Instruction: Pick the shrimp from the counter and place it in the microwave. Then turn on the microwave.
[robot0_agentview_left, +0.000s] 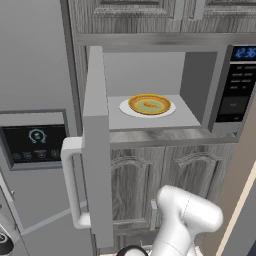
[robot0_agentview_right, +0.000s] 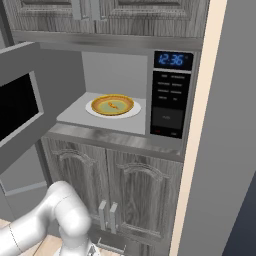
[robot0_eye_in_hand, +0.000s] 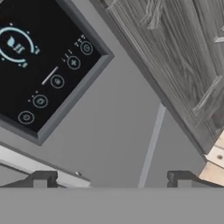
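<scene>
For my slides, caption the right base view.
Shrimp in yellow bowl inside the open microwave, door swung wide.

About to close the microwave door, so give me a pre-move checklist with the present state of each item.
1. Shrimp inside the microwave, in the yellow bowl: ok.
2. Bowl sits on the white plate, well back from the front edge: ok.
3. Door wide open, handle facing left: ok.
4. End effector open and holding nothing: ok.
5. End effector lined up with the handle: not ok, it faces the grey panel.
6. Keypad unobstructed: ok.
</scene>
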